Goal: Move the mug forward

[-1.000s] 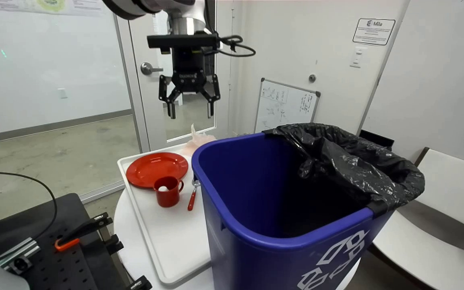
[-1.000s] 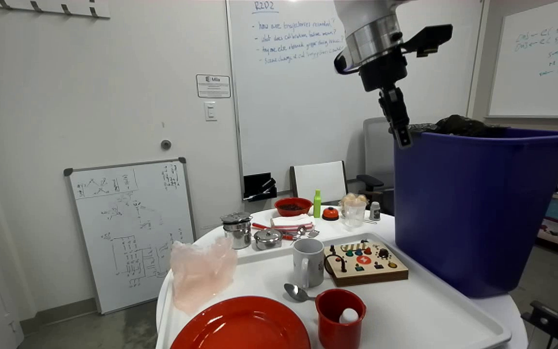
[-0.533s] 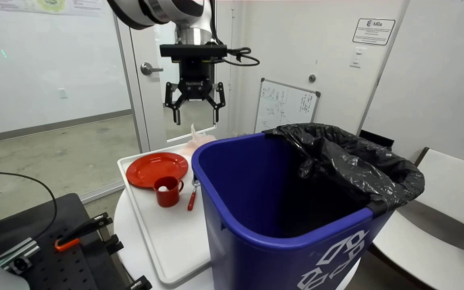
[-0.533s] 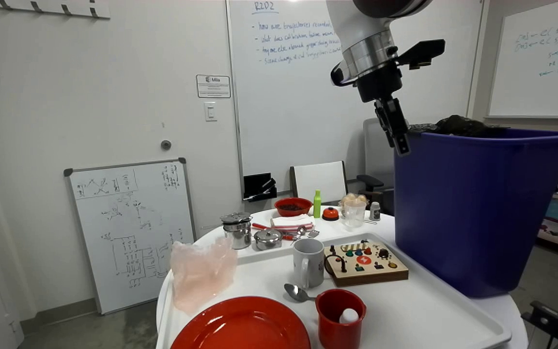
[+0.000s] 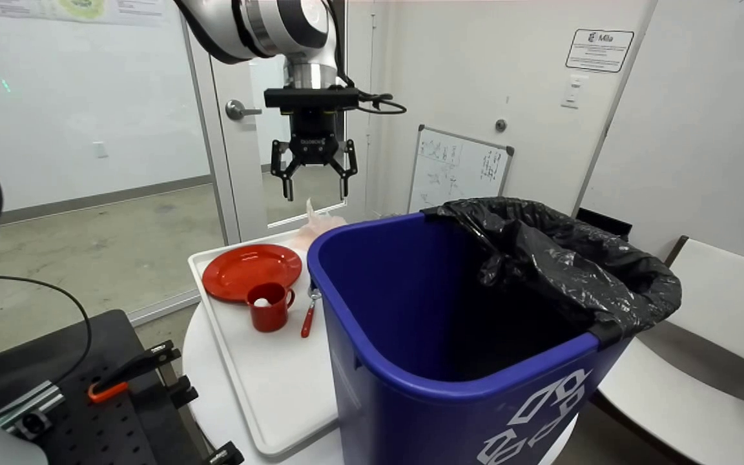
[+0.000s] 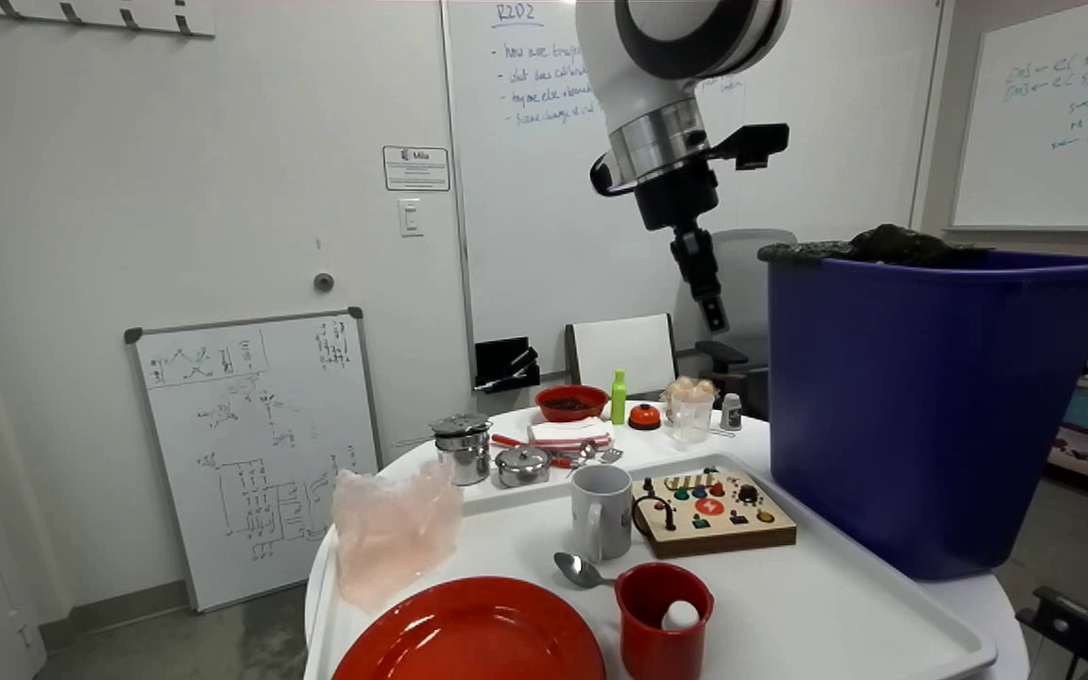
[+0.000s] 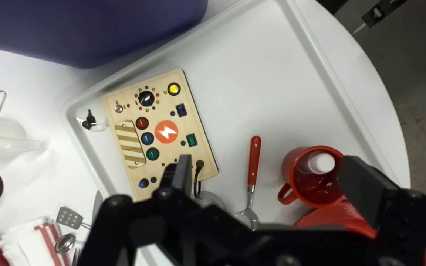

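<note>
The small red mug (image 5: 270,316) stands upright on the white tray (image 5: 294,387), against the edge of the red plate (image 5: 252,271). It also shows in an exterior view (image 6: 662,647) and in the wrist view (image 7: 314,190), with its handle toward the spoon. A white rounded object (image 7: 321,163) lies inside it. My gripper (image 5: 316,191) is open and empty, well above the tray. In an exterior view the gripper (image 6: 714,319) hangs between the wall side and the bin. In the wrist view one finger (image 7: 364,188) covers part of the mug's rim.
The tall blue bin (image 6: 922,406) stands beside the tray. A grey mug (image 6: 603,515), a switch board (image 6: 714,529), a spoon (image 7: 254,159) and a pink bag (image 6: 393,538) are on the tray. Pots (image 6: 464,453) and a red bowl (image 6: 570,401) stand behind.
My gripper has come down and moved away from the bin, leftward in an exterior view. It stays open. The mug and other tray objects have not moved.
</note>
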You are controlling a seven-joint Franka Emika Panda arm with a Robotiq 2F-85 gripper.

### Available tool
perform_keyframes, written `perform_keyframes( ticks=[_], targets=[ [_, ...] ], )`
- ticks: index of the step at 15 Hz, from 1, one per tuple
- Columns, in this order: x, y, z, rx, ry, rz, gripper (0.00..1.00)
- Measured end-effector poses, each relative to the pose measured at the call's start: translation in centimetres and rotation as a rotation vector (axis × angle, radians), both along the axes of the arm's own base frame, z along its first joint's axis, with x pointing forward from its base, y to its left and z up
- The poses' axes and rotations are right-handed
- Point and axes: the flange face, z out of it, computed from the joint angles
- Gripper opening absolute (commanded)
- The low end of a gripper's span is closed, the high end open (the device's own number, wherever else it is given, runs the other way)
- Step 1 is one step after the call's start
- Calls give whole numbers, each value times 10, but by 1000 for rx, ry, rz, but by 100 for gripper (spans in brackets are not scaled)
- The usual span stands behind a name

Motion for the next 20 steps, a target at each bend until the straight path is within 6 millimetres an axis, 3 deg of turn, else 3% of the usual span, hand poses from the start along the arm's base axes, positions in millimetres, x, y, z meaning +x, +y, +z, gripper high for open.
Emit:
perform_keyframes(
  ticks=[7, 12, 17, 20],
  targets=[
    [23, 19, -68, -26, 49, -111, 100],
    [20, 43, -94, -2, 101, -109, 100],
    [5, 64, -120, 14, 166, -123, 100],
    [1, 67, -125, 16, 180, -124, 100]
  ],
)
